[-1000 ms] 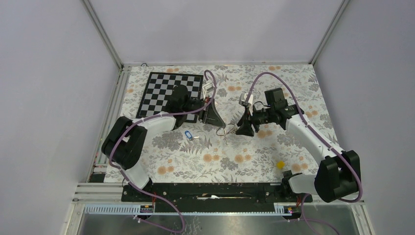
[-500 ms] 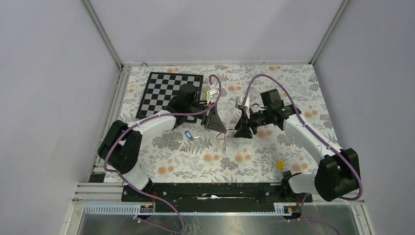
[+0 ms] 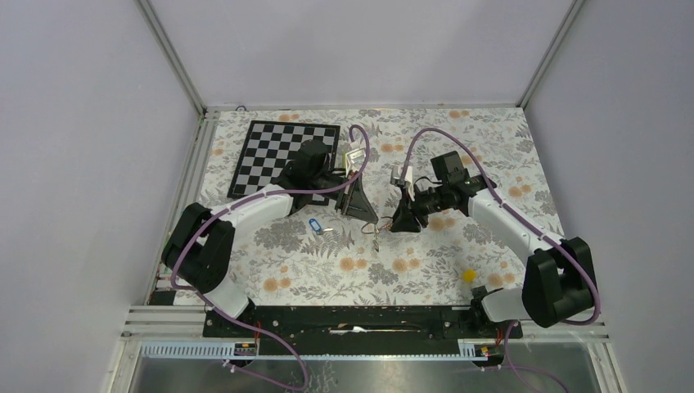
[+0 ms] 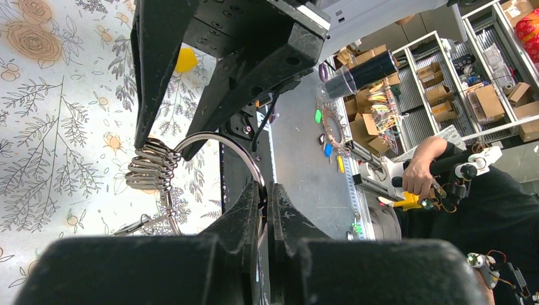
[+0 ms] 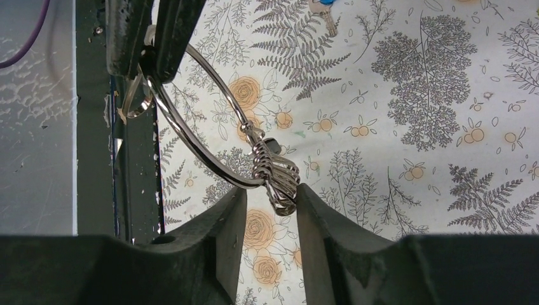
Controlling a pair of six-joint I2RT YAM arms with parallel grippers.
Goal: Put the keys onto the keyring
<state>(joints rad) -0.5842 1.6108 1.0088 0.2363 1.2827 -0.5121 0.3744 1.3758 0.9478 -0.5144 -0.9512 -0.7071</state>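
The keyring, a thin silvery wire ring with a fan of small metal pieces, hangs between my two grippers above the floral table. My left gripper is shut on its wire. My right gripper has its tips pressed on the fan of pieces, with a narrow gap left between them. A small ring and a thin metal piece dangle from the keyring; I cannot make out a black head. The blue-headed key lies on the table left of the grippers.
A chessboard lies at the back left behind the left arm. A small yellow block sits on the table at the front right. Grey walls close in both sides.
My right gripper has moved slightly down and is closing on the keyring. The left gripper has barely moved. The blue key has not moved.
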